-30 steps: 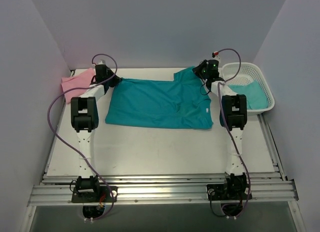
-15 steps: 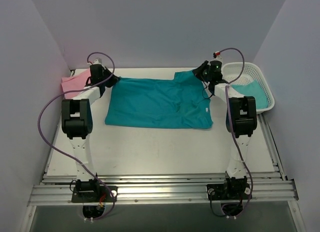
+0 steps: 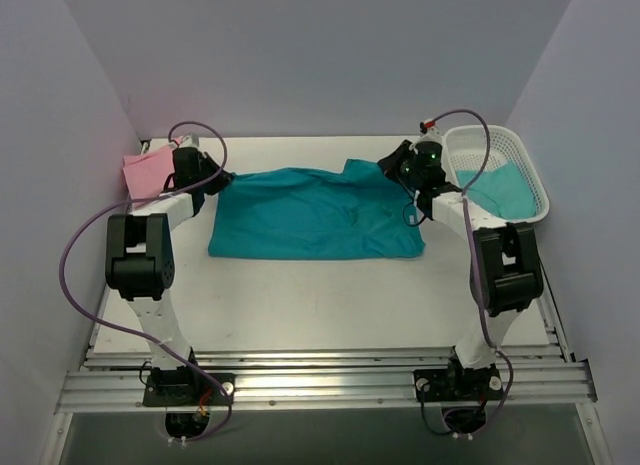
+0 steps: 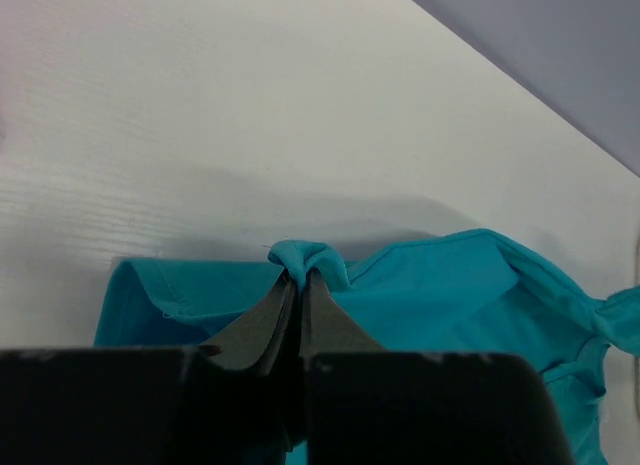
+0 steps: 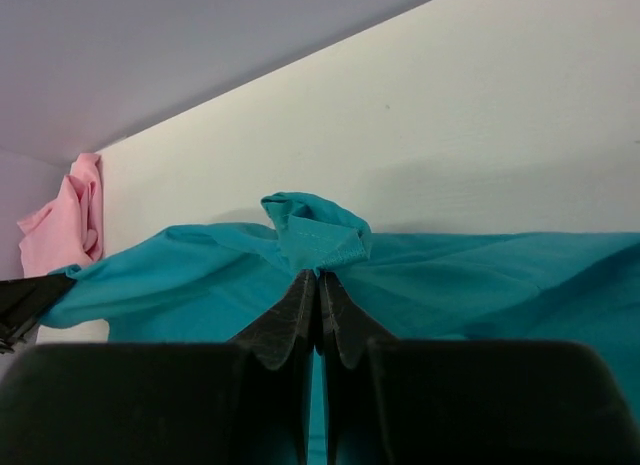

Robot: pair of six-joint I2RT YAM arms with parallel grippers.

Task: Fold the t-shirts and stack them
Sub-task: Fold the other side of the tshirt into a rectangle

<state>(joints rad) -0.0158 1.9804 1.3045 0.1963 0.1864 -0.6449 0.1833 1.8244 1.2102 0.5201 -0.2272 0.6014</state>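
Top view vs 1 s ago: both arms are drawing back toward the near side, elbows swinging outward. The far edge of the teal t-shirt (image 3: pixel 310 217) is coming with them, so the spread cloth is looking shorter front-to-back.

The left pincer (image 4: pixel 300 278) is clamping a bunched nub of teal fabric at the shirt's far-left corner, jaws pressed nearly together on it. The right pincer (image 5: pixel 318 276) is doing likewise at the far-right corner.

The shirt is lying mid-desk (image 3: pixel 320 305), its near edge flat and not shifting. The pink t-shirt (image 3: pixel 148 169) is sitting at the far-left corner, just beside the left arm. A spare teal t-shirt (image 3: pixel 503 192) is waiting in the basket (image 3: pixel 500 135).

Judgement: fold 1 is getting under way, with the far half being carried over the near half. Stacking is not yet begun.
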